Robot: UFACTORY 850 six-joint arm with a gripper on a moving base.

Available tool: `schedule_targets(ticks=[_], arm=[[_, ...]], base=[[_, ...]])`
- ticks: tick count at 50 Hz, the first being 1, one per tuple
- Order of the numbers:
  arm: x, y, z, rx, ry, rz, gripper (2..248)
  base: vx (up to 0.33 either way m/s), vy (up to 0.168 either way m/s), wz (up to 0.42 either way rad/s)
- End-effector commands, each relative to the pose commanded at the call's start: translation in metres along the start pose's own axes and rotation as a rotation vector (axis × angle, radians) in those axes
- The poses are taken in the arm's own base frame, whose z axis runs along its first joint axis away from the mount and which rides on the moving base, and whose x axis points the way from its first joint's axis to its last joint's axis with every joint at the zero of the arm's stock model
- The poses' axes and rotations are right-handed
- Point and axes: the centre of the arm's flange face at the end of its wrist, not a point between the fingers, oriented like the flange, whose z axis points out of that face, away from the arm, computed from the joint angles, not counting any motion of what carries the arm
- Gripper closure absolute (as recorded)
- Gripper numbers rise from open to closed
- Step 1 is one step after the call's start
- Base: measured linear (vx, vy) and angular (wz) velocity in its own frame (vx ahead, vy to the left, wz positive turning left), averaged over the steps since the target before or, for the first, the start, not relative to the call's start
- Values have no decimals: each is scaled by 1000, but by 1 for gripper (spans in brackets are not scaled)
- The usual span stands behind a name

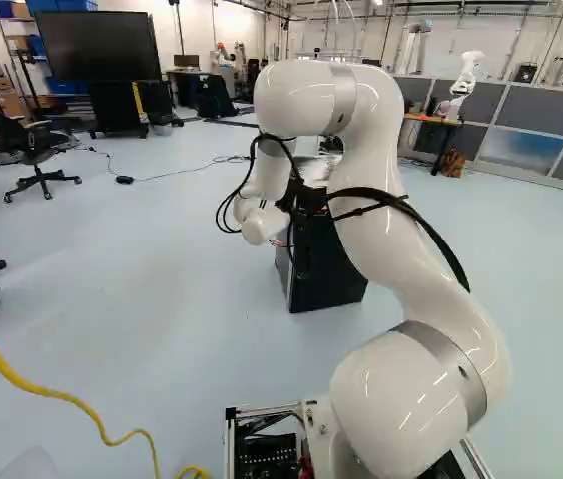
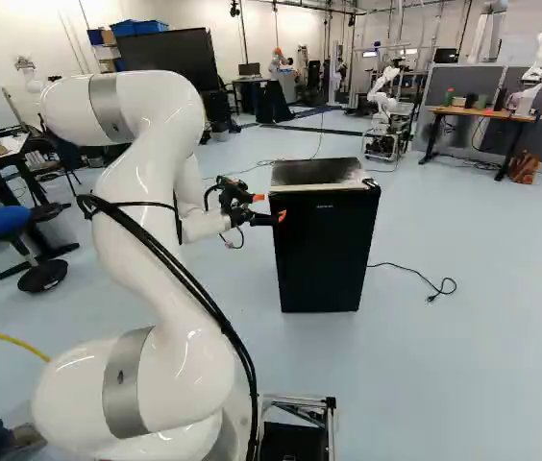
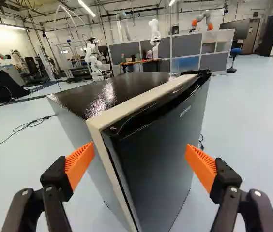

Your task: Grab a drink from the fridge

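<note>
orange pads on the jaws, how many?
2: one pad toward the side of the fridge, the other pad toward its door. Jaws open; neither pad is hidden in the wrist view.

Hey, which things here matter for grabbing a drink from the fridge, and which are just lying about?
For the job:
black fridge
open claw
(no drink visible)

Just lying about:
yellow cable
office chair
blue stool
large screen

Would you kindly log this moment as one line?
Black gripper with orange pads: open, empty | boxy black fridge: ahead, door looks shut | drink: not yet taken
</note>
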Motion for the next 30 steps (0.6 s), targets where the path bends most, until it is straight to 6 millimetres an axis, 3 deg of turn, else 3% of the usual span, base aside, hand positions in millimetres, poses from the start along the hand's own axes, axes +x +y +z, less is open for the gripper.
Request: schedule_targets(ticks=[30], arm=[[0,0,0,0,0,-62,3]], base=[[0,0,0]])
